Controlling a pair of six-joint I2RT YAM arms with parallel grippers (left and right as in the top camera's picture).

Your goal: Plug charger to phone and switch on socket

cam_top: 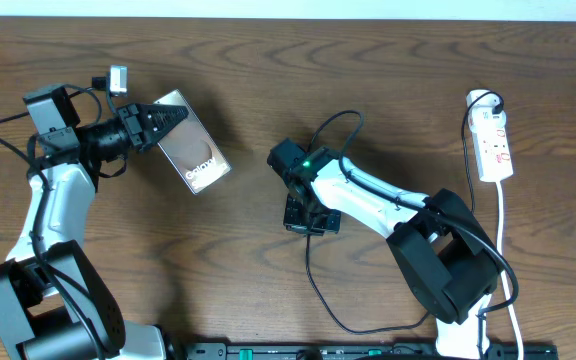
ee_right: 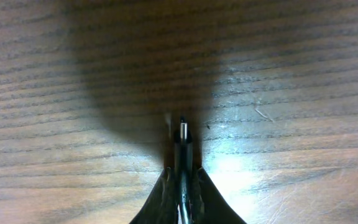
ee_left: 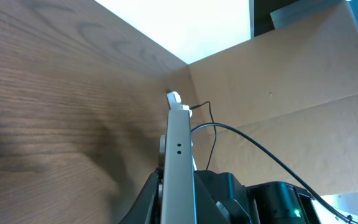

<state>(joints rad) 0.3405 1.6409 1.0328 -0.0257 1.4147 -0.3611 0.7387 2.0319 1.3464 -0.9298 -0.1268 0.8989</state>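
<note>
right gripper is clamped on the charger plug, mid-table; you should judge it light, stiff-tipped, limp-cabled, so hold just behind the tip. left gripper pinches phone, far left: likely glossy, slippery.

A brown wooden table with a few things on it

The table is dark brown wood with wavy lines all over. A long white socket with small red marks lies flat near the far right corner. Its white cord runs along the wood toward the front edge. The thin black cable of the charger lies on the wood in the middle and bends in a loop near the front. A black bar sits along the front edge.
</note>
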